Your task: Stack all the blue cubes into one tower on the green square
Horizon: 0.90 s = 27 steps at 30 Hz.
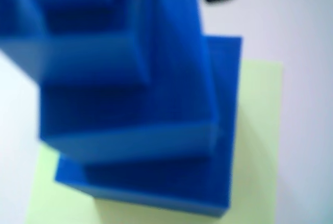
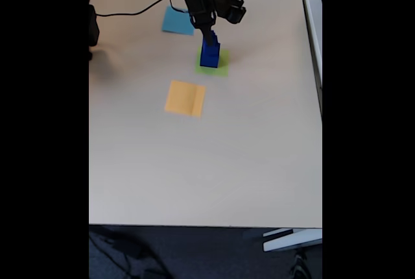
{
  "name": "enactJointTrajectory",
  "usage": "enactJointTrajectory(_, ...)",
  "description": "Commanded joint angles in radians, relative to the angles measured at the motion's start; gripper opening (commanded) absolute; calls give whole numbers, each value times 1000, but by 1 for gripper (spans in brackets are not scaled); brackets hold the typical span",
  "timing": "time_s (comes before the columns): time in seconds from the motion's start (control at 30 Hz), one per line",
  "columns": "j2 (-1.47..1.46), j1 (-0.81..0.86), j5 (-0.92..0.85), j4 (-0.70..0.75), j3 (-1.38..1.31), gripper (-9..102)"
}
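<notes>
I see the stepped dark-blue tower [image 2: 209, 54] standing on the flat light-green paper square [image 2: 222, 66]; black tool [image 2: 209, 34] just above it, grip state unreadable

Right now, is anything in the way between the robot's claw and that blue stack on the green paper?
Nothing visible is. In the fixed view the end effector sits right at the top of the tower, which stands on the green square. The orange-yellow square and light-blue square lie off to the sides.
</notes>
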Motion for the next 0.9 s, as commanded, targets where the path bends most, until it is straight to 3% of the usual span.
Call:
enactJointTrajectory(0.0,0,9,-5,11,-77,18)
enactJointTrajectory(0.87,-37,3,9,52,-137,18)
